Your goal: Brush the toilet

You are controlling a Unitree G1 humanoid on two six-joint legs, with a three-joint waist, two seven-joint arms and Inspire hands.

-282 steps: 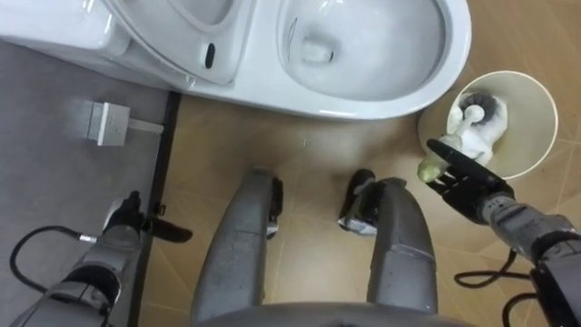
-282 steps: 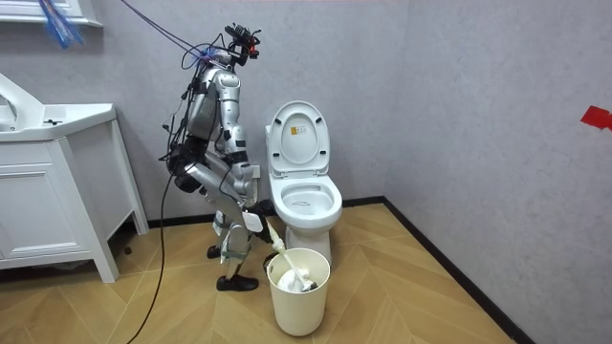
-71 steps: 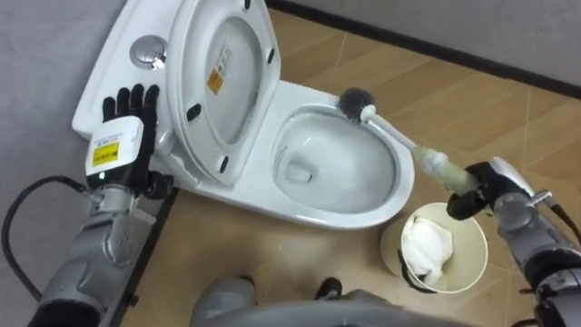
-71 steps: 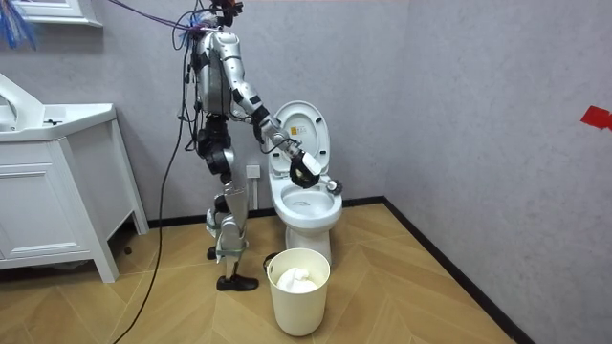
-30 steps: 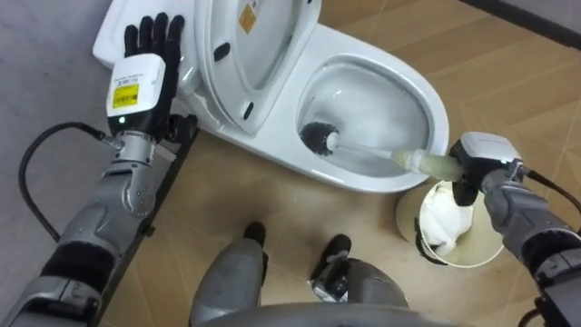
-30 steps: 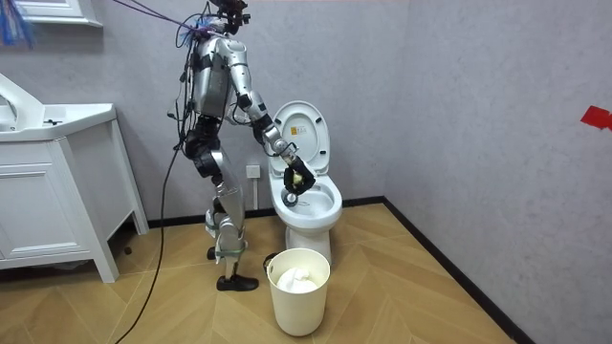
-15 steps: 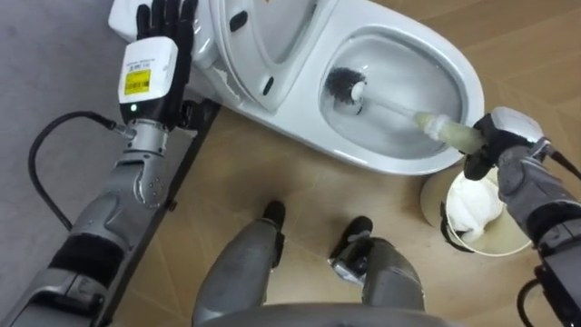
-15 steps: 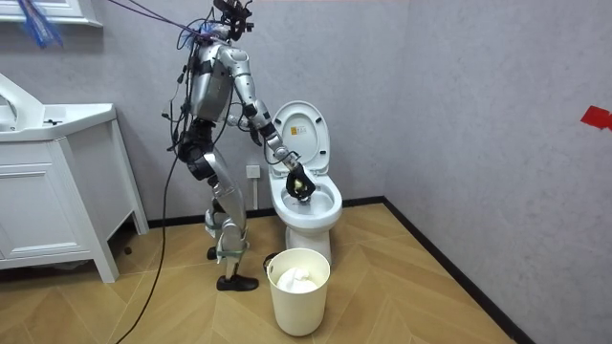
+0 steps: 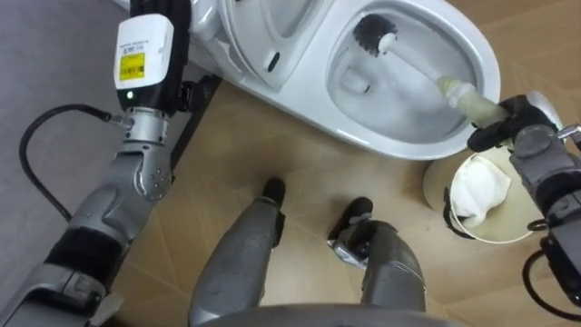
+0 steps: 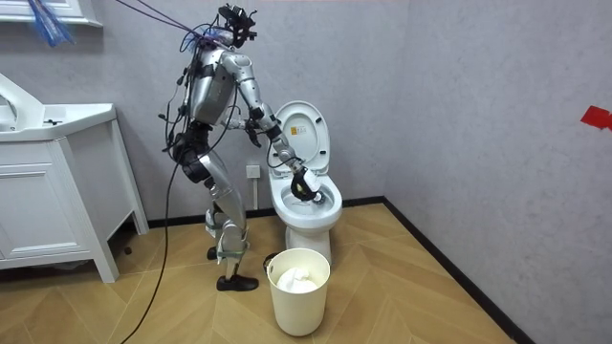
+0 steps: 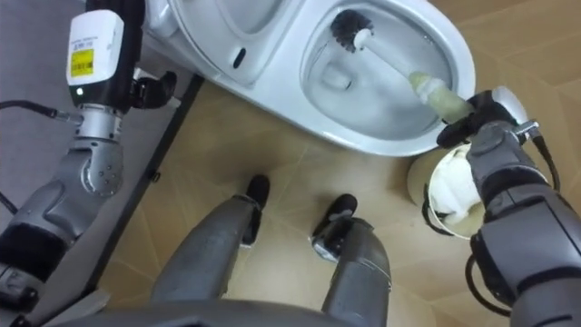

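Observation:
The white toilet [image 9: 399,145] stands with its lid [image 9: 272,27] raised, and I lean over it from its side. The toilet brush's dark head [image 9: 374,34] sits inside the bowl near the far wall. Its white shaft and pale green handle [image 9: 467,98] slant down to my right hand [image 9: 508,129], which is shut on the handle just past the bowl's rim. In the room view that right hand [image 10: 304,182] is over the bowl. My left hand [image 9: 143,50] is raised beside the lid, back towards me, fingers running straight up past the top edge.
A white bin [image 9: 517,238] stands on the wooden floor by the bowl, right under my right forearm, with something white and crumpled inside. The grey wall and black skirting [image 9: 186,136] run on my left. A white vanity cabinet [image 10: 57,191] stands at the room view's left.
The brush head has moved across the bowl toward its far wall, my right hand following. I have bent further over the toilet, and the eye view has shifted with it.

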